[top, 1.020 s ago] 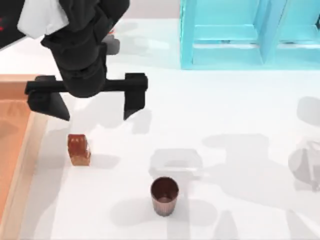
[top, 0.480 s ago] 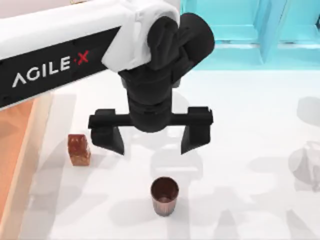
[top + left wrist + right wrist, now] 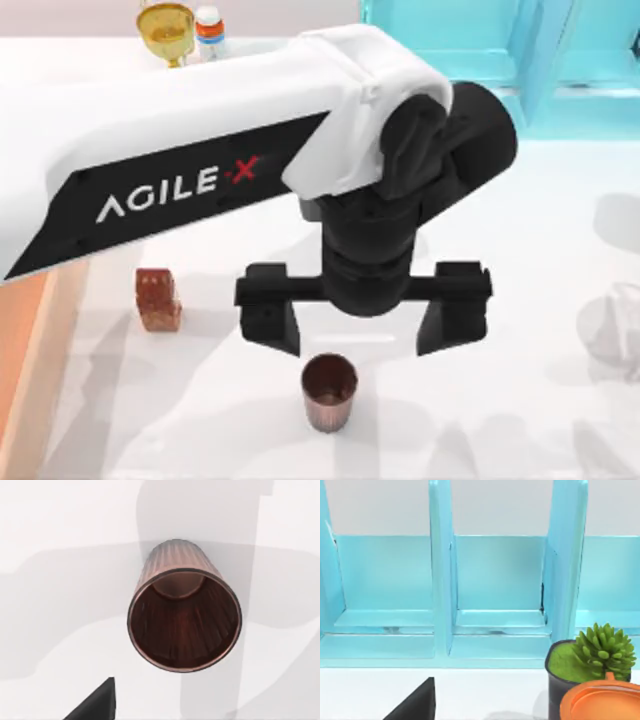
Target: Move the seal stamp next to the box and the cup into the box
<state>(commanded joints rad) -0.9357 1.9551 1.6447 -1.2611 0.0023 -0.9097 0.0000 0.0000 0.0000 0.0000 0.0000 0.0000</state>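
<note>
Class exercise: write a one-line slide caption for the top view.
Open left gripper hovers just behind the upright cup, with the seal stamp standing beside the box.

Top view: from above the table (image 3: 560, 240), looking down. Left wrist view: very close, aimed down into the cup (image 3: 184, 617), shared with the top view (image 3: 329, 390). Right wrist view: level, facing the cyan shelf unit (image 3: 495, 595), probably the one far right in the top view (image 3: 560, 70).
</note>
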